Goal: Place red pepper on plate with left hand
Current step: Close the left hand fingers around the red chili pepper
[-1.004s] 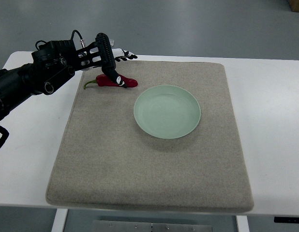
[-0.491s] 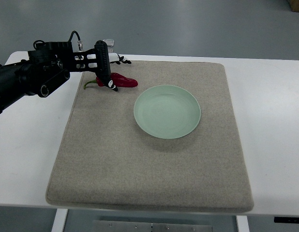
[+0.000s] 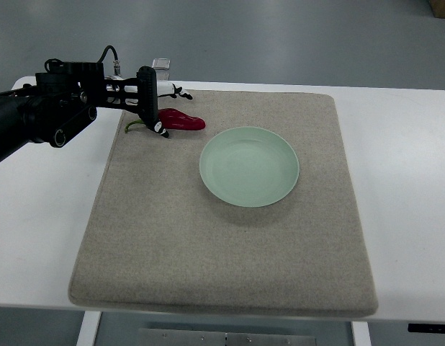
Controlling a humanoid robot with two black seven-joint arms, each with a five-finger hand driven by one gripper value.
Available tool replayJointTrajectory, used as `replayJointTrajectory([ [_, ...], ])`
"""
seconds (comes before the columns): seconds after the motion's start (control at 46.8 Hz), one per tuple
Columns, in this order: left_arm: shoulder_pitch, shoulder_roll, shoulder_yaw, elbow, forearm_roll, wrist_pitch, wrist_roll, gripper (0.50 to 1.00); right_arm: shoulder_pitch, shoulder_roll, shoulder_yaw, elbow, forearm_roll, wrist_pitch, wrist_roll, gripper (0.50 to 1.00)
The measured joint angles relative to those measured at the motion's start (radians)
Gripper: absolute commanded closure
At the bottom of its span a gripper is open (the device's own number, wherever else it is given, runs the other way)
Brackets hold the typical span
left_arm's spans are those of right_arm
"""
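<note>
A red pepper with a green stem lies on the grey mat near its far left corner. My left hand comes in from the left and hovers over the pepper's stem end. Its black fingers point down across that end with a tip beside the pepper, and its light fingers reach out behind it. The fingers are spread and do not close around the pepper. A pale green plate sits on the mat to the right of the pepper, with nothing on it. The right arm is out of view.
The mat lies on a white table with bare margins left and right. The left forearm, with its cables, stretches over the table's far left corner.
My left hand has drawn back to the left, from over the pepper's middle to its stem end. The pepper has stayed in place on the mat.
</note>
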Motion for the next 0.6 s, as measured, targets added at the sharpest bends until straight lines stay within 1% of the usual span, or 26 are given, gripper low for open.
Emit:
replayJointTrajectory([
  [0.15, 0.0, 0.0, 0.008, 0.0, 0.001, 0.0, 0.0, 0.566, 0.0, 0.0, 0.001, 0.0, 0.0, 0.0, 0.0, 0.568],
  [0.363, 0.002, 0.0, 0.018, 0.0, 0.001, 0.0, 0.0, 0.643, 0.0, 0.0, 0.0, 0.0, 0.0, 0.0, 0.0, 0.568],
  [0.406, 0.002, 0.0, 0.018, 0.0, 0.001, 0.0, -0.001, 0.666, 0.0, 0.0, 0.0, 0.0, 0.0, 0.0, 0.0, 0.568],
  [0.491, 0.002, 0.0, 0.018, 0.001, 0.001, 0.0, -0.001, 0.684, 0.0, 0.0, 0.0, 0.0, 0.0, 0.0, 0.0, 0.568],
  [0.556, 0.004, 0.0, 0.018, 0.001, 0.001, 0.0, 0.0, 0.718, 0.0, 0.0, 0.0, 0.0, 0.0, 0.0, 0.0, 0.568],
  [0.598, 0.004, 0.0, 0.018, 0.001, 0.001, 0.0, 0.0, 0.726, 0.0, 0.0, 0.0, 0.0, 0.0, 0.0, 0.0, 0.568],
])
